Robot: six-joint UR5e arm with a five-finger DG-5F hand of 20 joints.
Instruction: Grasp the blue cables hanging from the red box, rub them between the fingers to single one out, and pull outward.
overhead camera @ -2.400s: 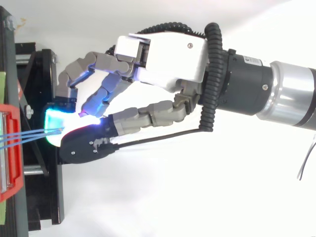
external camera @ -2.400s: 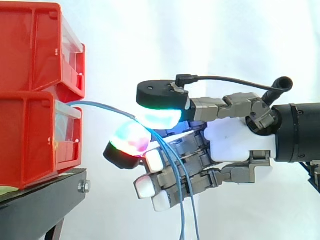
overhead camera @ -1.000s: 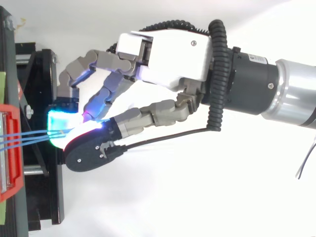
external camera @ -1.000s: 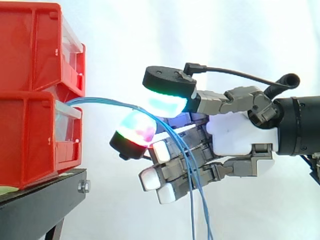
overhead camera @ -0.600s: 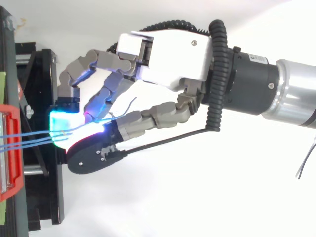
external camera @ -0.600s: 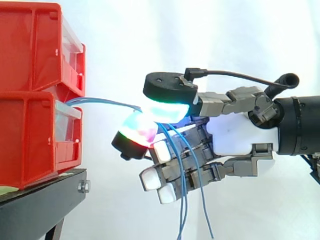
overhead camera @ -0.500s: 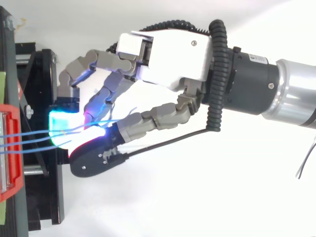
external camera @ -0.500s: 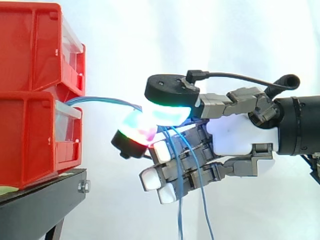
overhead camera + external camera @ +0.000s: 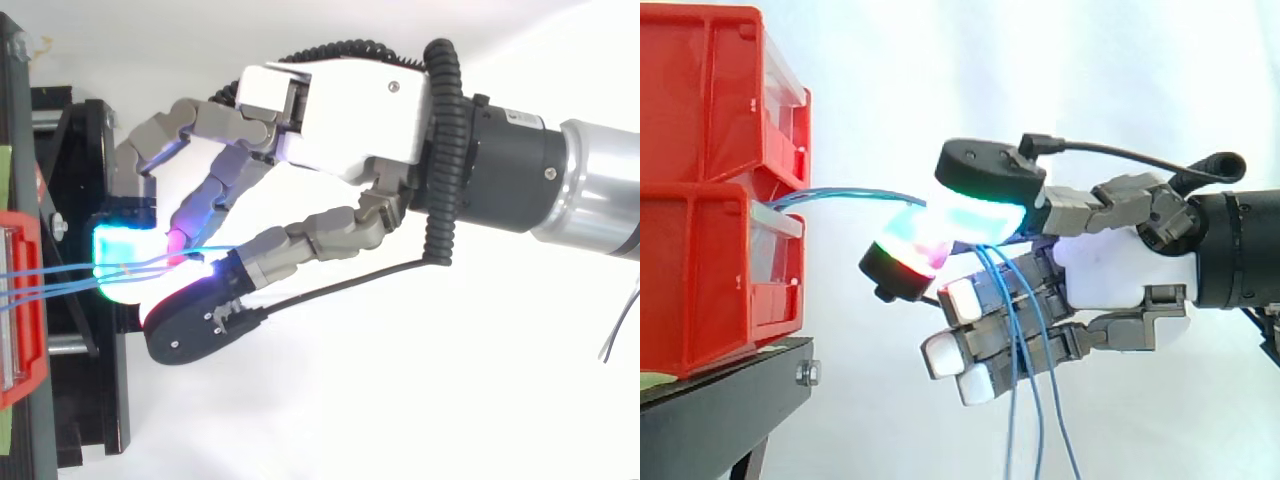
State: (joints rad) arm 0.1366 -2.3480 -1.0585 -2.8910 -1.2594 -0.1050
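Thin blue cables (image 9: 845,194) (image 9: 60,277) come out of the lower red box (image 9: 715,275) and run right into my hand (image 9: 1120,270) (image 9: 340,105). A glowing green-red fingertip (image 9: 908,250) and the black-backed, green-glowing thumb pad (image 9: 985,205) pinch the cables between them. Past the pinch, three strands (image 9: 1025,400) hang down in front of the lower curled fingers and fan apart. In the top view the strands meet at the cyan-glowing pad (image 9: 125,260).
A second red box (image 9: 720,95) is stacked on the lower one. Both rest on a black stand (image 9: 725,410) (image 9: 85,400) at the left. A white curtain is behind. The arm enters from the right.
The thumb pad has slid a little right and tilted over the fingertip. The hanging strands have shifted and spread further apart. The hand has risen slightly.
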